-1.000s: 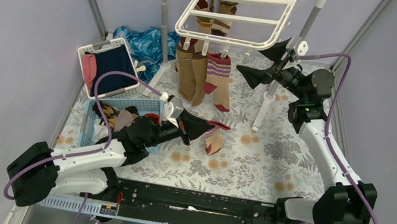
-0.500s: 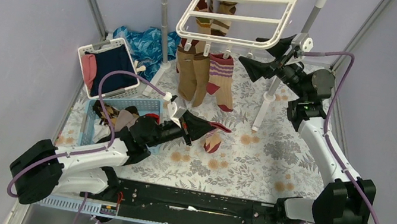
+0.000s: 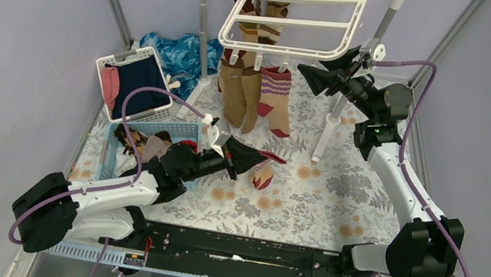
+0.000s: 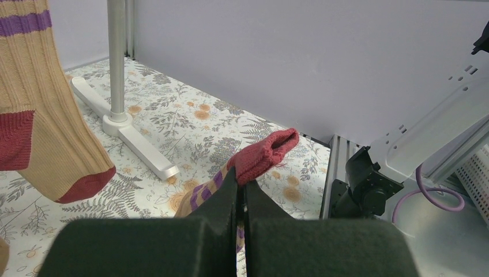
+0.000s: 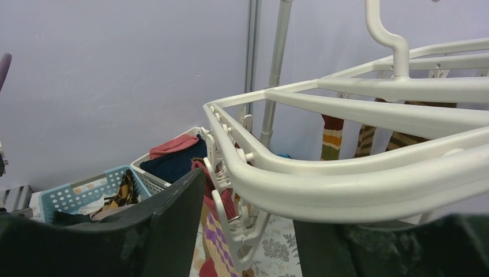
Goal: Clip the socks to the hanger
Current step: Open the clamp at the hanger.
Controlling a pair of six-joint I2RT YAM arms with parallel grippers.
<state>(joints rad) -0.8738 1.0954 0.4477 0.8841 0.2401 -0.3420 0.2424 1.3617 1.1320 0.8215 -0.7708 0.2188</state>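
The white hanger (image 3: 296, 13) hangs at the back on its pole stand, with several socks clipped under it, among them a tan sock with a red and purple cuff (image 3: 274, 102). My right gripper (image 3: 328, 66) is open at the hanger's near edge. In the right wrist view its jaws (image 5: 271, 231) stand either side of a white clip (image 5: 239, 222) under the frame rim (image 5: 346, 179). My left gripper (image 3: 245, 156) is shut on a tan sock with a red cuff and purple stripes (image 3: 262, 177), held low over the table; it also shows in the left wrist view (image 4: 265, 153).
A small blue basket (image 3: 180, 130) with more socks sits by the left arm. A white slotted basket (image 3: 107, 64) with navy and pink garments and a shiny blue cloth (image 3: 178, 53) lie at the back left. The stand's white foot (image 3: 325, 132) lies under the right gripper.
My right gripper has stayed at the hanger's near edge, around a clip. My left gripper held still. The hanging socks swung a little.
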